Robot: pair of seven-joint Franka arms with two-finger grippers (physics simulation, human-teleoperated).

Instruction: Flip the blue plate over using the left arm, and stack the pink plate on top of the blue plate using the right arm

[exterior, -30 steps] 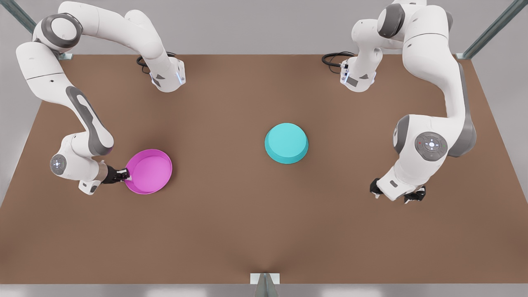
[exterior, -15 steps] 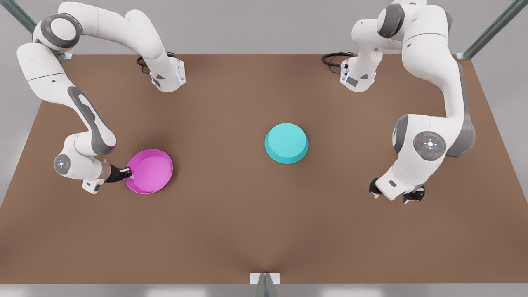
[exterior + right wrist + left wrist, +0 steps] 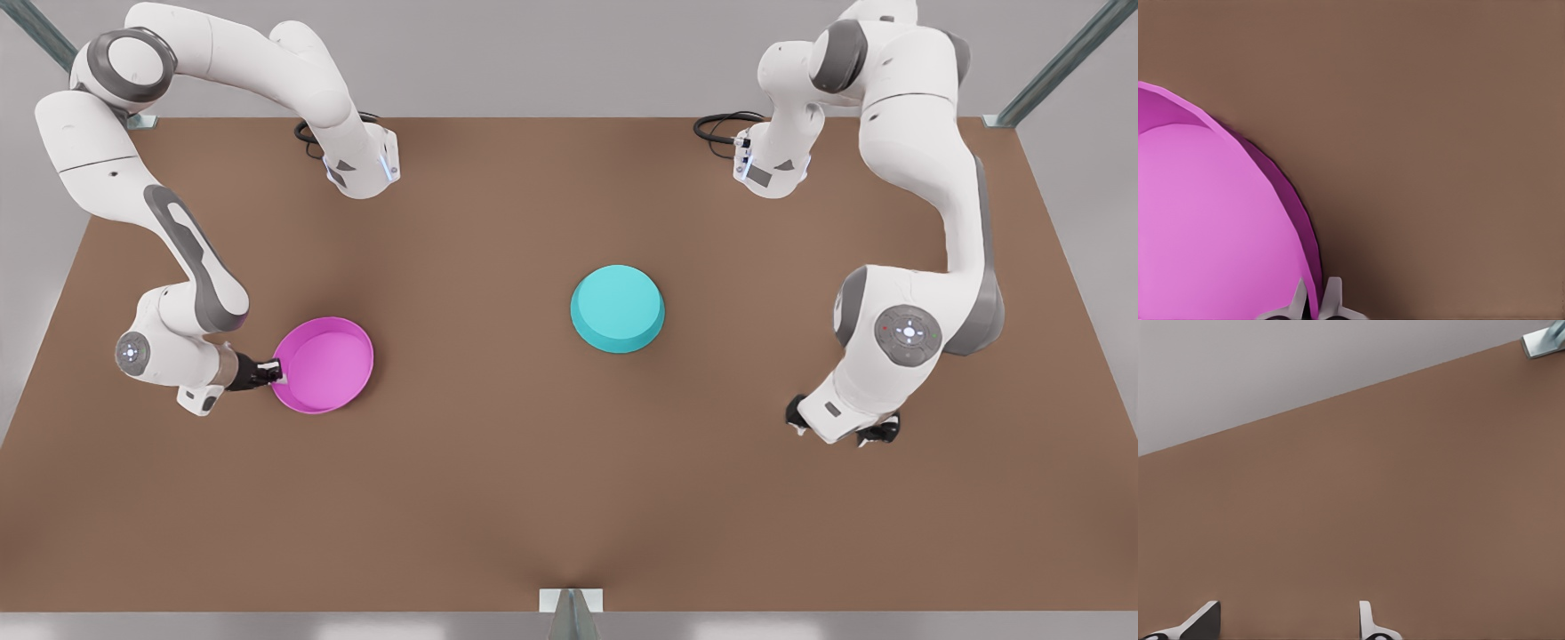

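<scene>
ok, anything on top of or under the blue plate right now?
Nothing sits on the blue plate; it lies base-up on the table, so its underside is hidden. The pink plate is apart, its rim pinched by the right gripper. The left gripper waits open.

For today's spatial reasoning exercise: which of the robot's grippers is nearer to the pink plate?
The right gripper: its fingers are shut on the pink plate's rim. The left gripper waits far across the table, beyond the blue plate.

You see a smooth matt plastic pink plate (image 3: 324,364), a like blue plate (image 3: 617,308) (faint sheen), a matt brown table (image 3: 533,498), glossy white arm shells.
</scene>
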